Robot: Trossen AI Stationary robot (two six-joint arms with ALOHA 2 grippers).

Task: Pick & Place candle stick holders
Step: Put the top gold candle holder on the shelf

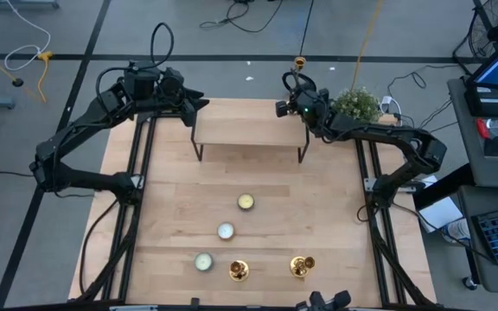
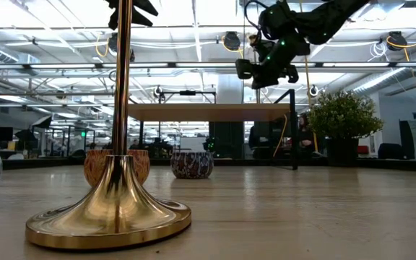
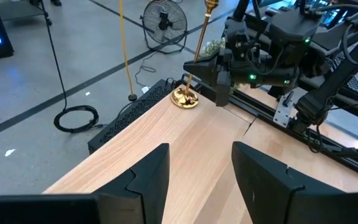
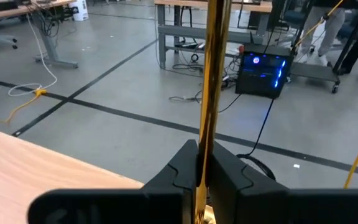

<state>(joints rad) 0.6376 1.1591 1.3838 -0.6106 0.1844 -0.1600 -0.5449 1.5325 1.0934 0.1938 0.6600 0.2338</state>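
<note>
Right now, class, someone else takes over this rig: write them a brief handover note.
Right claw: shut on the stem of a candle stick holder, its base on the raised shelf's right end.
Left claw: open, empty, over the shelf's left end.
Two more holders stand at the table's near edge, beside three disc candles.
Done: one holder at the shelf, not yet released. Left: two.

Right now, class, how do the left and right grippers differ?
The left gripper is open and empty; the right gripper is shut on a gold holder. The left hovers over the shelf's left end, the right at its right end. Both are dark and two-fingered.
</note>
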